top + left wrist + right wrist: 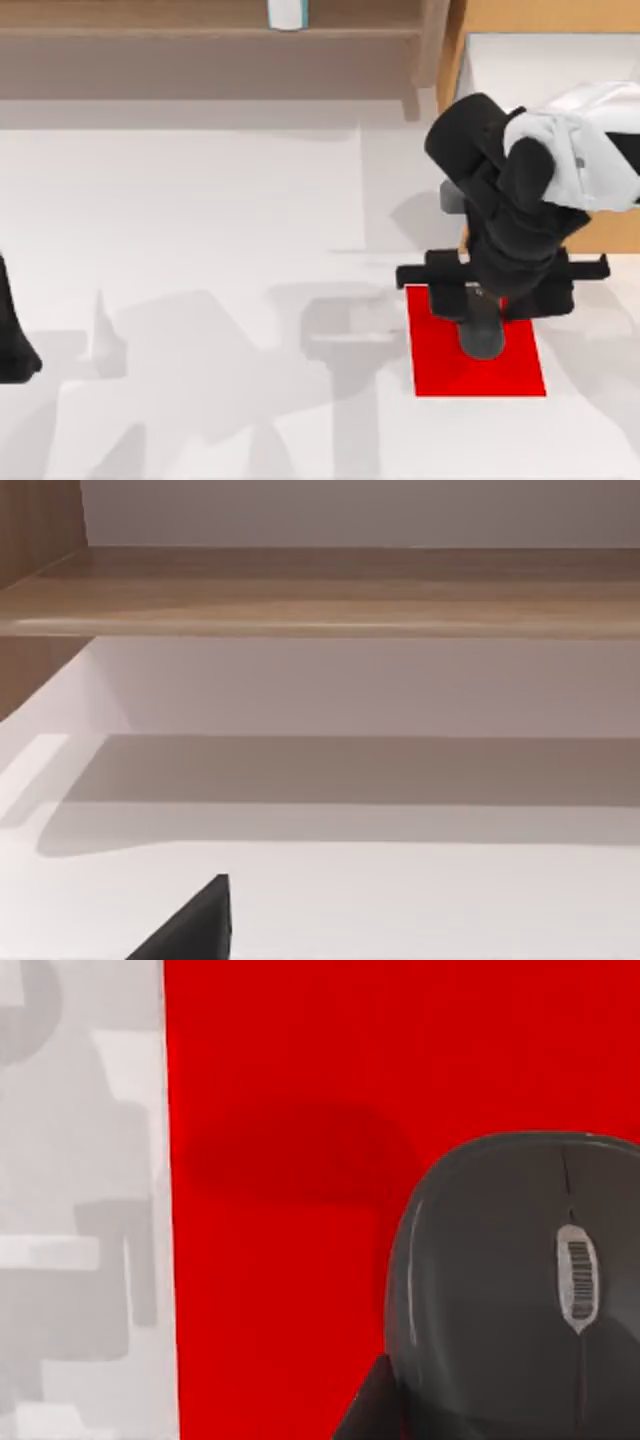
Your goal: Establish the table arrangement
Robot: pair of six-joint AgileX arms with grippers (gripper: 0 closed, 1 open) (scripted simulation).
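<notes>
**Mouse on the red mat, right arm above it**

White tabletop [200, 200] spreads beneath both arms, with a wooden shelf [200, 40] along its far edge. At the right side, a dark grey computer mouse [510, 1280] rests on a red mat [440, 365]. Right gripper [480, 300] hangs directly over it; whether it grips cannot be told. Left arm [12, 345] sits at the left edge.

Right arm [520, 200] hides part of mouse [482, 338]; mat [440, 360] partly covered.
</notes>
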